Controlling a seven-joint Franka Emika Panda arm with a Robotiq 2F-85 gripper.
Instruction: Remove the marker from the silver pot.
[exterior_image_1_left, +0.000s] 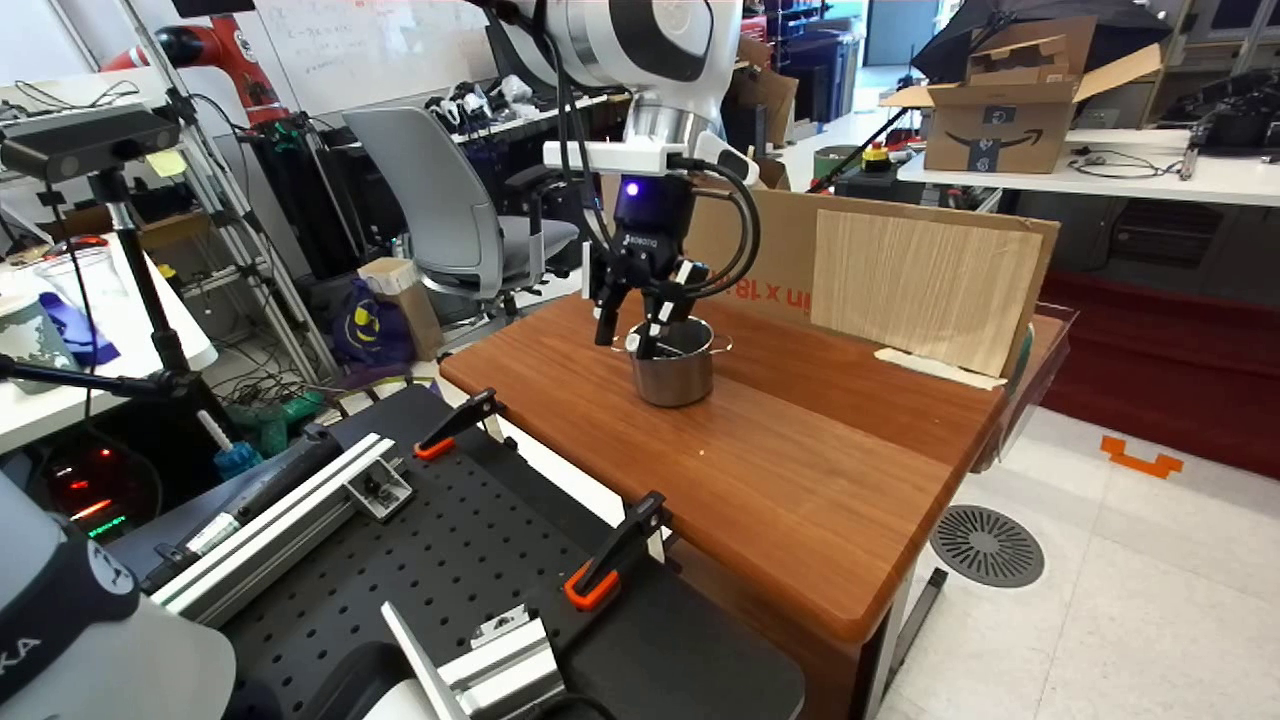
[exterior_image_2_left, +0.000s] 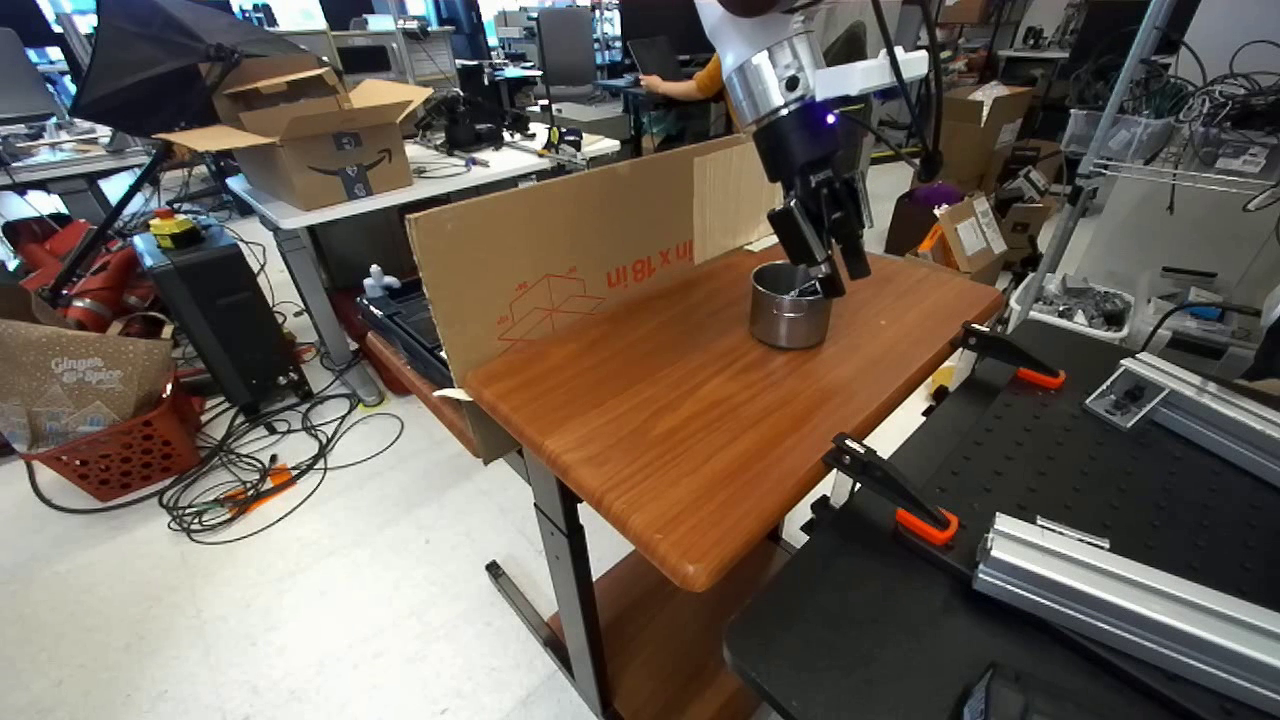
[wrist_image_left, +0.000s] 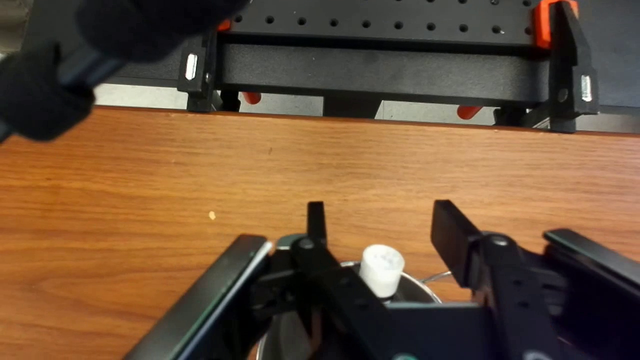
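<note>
Plainly, the gripper (wrist_image_left: 382, 225) has its two fingers well apart, and the white end of the marker (wrist_image_left: 382, 270) stands in the gap between them. In the wrist view that end sits nearer the finger at the left, with a strip of bare wood visible on either side of it, so neither finger meets it there. The white end shows right at the rim of the silver pot (exterior_image_1_left: 673, 382); the rest of the marker is hidden by the gripper or lost in the dark inside. In both exterior views the fingers straddle the pot's wall, a finger over the mouth and its mate outside; whether the inner finger dips below the rim, I cannot tell. A thin wire handle (wrist_image_left: 436, 276) juts from the rim beside the finger at the right of the wrist view. The pot stands upright on the wooden table (exterior_image_2_left: 640, 400), apart from the cardboard panel (exterior_image_2_left: 590, 230) along a long edge. Past the opposite edge, two black-and-orange clamps (exterior_image_1_left: 618, 547) sit on a black perforated board (exterior_image_1_left: 480, 545).
</note>
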